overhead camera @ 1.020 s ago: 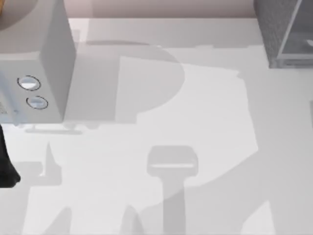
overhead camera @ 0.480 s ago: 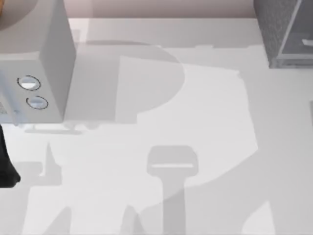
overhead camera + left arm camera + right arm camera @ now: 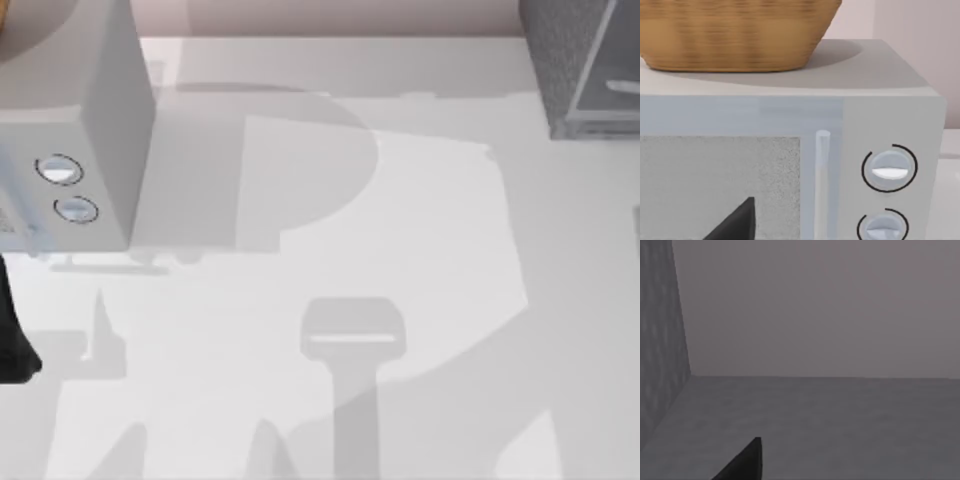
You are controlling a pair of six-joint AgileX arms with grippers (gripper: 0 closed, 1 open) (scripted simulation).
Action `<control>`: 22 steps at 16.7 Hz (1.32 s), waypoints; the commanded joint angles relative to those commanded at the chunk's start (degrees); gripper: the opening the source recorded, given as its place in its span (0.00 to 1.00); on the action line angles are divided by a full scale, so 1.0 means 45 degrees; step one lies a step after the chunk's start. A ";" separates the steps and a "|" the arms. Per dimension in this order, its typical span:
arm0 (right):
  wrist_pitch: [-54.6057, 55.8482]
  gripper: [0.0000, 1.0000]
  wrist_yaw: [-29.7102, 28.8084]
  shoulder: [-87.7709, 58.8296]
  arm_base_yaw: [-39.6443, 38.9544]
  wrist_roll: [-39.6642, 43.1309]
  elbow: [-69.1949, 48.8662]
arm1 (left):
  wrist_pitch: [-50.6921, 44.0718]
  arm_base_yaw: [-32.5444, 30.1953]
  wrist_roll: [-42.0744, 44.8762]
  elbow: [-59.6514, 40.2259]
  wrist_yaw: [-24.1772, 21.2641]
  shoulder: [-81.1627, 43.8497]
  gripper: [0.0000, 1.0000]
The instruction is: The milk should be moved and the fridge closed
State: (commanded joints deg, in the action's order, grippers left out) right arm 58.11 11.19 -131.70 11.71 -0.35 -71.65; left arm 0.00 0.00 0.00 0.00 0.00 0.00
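Left arm (image 3: 12,345): matte black, rounded. Fingers (image 3: 737,222) black, wedge-tipped, both wrist cams.

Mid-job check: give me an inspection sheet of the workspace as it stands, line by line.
Surface: white table, bare in the middle, crossed by shadows.
Job's things: fridge at the far right corner; whether its door is open cannot be told.
Clutter: light grey box with two dials at the far left; wicker basket standing on top of it.
Grippers: left pincer faces the dial box's front, left arm at the table's left edge; right pincer hangs over a grey floor beside a speckled wall, likely the fridge's inside.
Cables: nothing seen.
Surroundings: pale wall behind the table.
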 joint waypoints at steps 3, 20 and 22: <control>-0.0049 1.00 0.0003 0.0132 -0.0046 0.0000 0.0069 | 0.0000 0.0000 0.0000 0.0000 0.0000 0.0000 1.00; -0.7647 1.00 -0.1496 1.8774 -0.1599 0.0155 0.9474 | 0.0000 0.0000 0.0000 0.0000 0.0000 0.0000 1.00; -0.8890 1.00 -0.1757 2.1539 -0.1815 0.0152 1.0999 | 0.0000 0.0000 0.0000 0.0000 0.0000 0.0000 1.00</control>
State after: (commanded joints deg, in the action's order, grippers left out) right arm 18.11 3.29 -34.78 3.54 0.33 -22.15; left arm 0.00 0.00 0.00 0.00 0.00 0.00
